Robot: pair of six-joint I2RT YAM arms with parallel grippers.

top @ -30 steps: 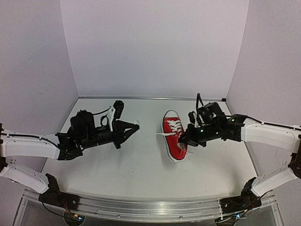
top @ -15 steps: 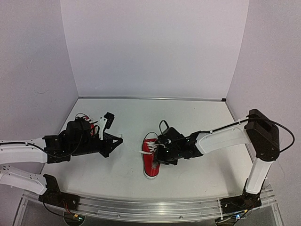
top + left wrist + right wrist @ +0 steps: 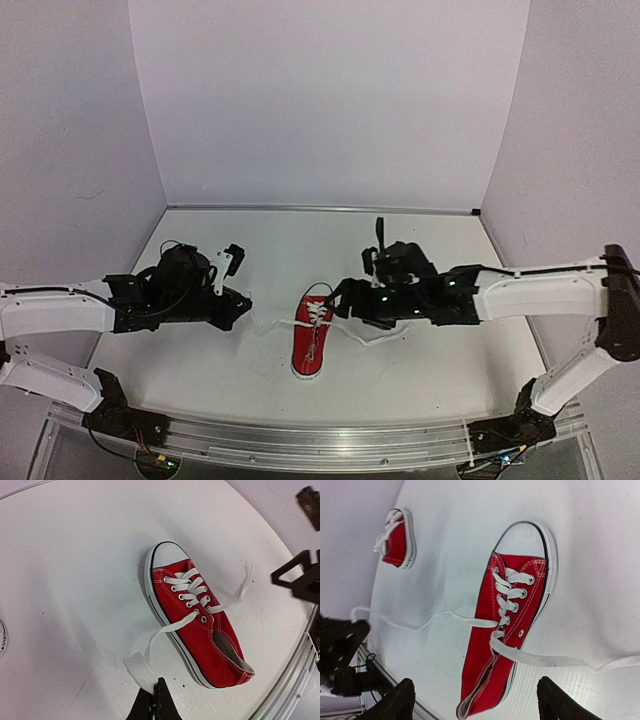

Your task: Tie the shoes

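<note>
One red shoe (image 3: 308, 352) (image 3: 210, 640) (image 3: 480, 665) lies mid-table, toe pointing to the back wall, its white laces untied. My left gripper (image 3: 245, 306) (image 3: 154, 700) is shut on the end of the left lace (image 3: 141, 669), which runs slack from the top eyelet. My right gripper (image 3: 338, 300) (image 3: 477, 702) stands open above the heel with nothing between its fingers. The right lace (image 3: 555, 661) lies loose on the table. A second red shoe (image 3: 397, 537) sits far off by the left wall, seen only in the right wrist view.
White walls close the table at the back and both sides. A metal rail (image 3: 320, 440) runs along the near edge, close to the shoe's heel. The left arm (image 3: 170, 290) lies low across the table's left part.
My right gripper has opened and let go of the right lace. The shoe has slid left and toward the near edge. My left gripper stays shut on its lace and has pulled back left.
</note>
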